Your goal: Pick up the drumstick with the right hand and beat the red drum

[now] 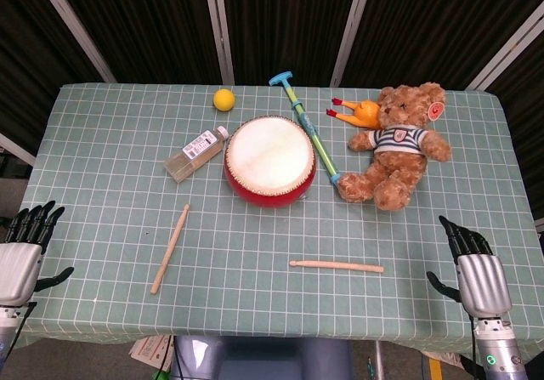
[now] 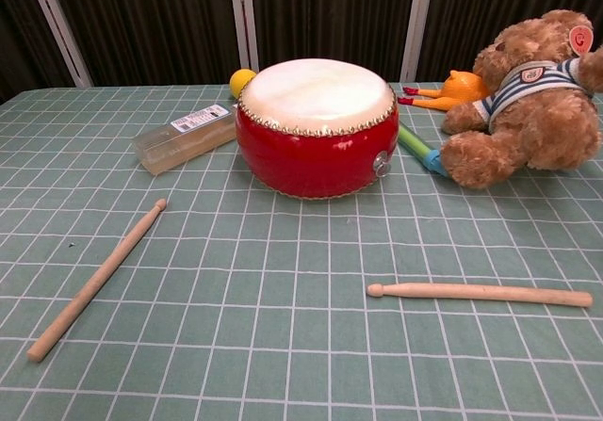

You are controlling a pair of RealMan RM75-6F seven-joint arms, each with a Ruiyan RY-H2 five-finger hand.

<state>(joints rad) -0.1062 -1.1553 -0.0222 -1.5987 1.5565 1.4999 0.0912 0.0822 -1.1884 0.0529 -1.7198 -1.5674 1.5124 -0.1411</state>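
The red drum (image 1: 270, 159) (image 2: 317, 124) with a white skin stands at the table's middle. One wooden drumstick (image 1: 337, 266) (image 2: 479, 292) lies flat near the front edge, right of centre. A second drumstick (image 1: 171, 247) (image 2: 96, 279) lies slanted at the front left. My right hand (image 1: 473, 265) hovers at the front right corner, fingers spread and empty, well right of the nearer drumstick. At the front left edge my left hand (image 1: 22, 252) is likewise open and empty. Neither hand shows in the chest view.
A teddy bear (image 1: 397, 144) (image 2: 529, 97) sits right of the drum, an orange rubber chicken (image 1: 360, 110) behind it. A blue-green toy stick (image 1: 308, 131) lies between drum and bear. A clear bottle (image 1: 195, 154) and a yellow ball (image 1: 223, 99) lie left and behind.
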